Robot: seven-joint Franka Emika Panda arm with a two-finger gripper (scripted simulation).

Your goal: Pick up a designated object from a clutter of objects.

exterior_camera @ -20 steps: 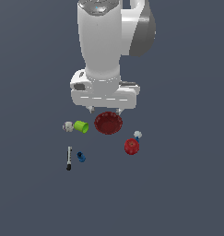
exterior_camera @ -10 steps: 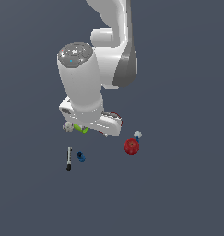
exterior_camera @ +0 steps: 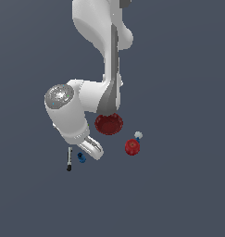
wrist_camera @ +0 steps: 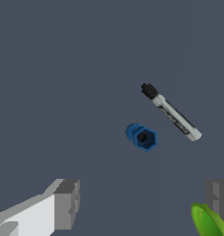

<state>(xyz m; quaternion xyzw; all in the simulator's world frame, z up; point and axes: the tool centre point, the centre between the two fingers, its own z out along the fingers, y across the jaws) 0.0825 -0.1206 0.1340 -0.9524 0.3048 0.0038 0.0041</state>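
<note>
The designated object, a small dark-blue bolt-like piece (exterior_camera: 81,158) (wrist_camera: 141,137), lies on the grey floor beside a thin black-and-white stick (exterior_camera: 69,159) (wrist_camera: 171,112). My gripper (exterior_camera: 94,150) (wrist_camera: 142,200) hangs just to the exterior view's right of the blue piece, above the floor and apart from it. It is open: the two grey fingertips (wrist_camera: 66,204) stand wide apart with nothing between them. The rest of the clutter of objects includes a dark red ribbed bowl (exterior_camera: 109,124) and a red round object (exterior_camera: 132,146).
A tiny white-and-light-blue item (exterior_camera: 138,135) sits just behind the red round object. A lime green cup's edge (wrist_camera: 208,221) shows beside one fingertip in the wrist view; the arm hides it in the exterior view. The arm's wrist housing (exterior_camera: 65,111) looms over the floor behind the stick.
The arm has swung down and toward the exterior view's left. The red bowl is uncovered now, and the green cup has gone behind the arm. The objects have not moved.
</note>
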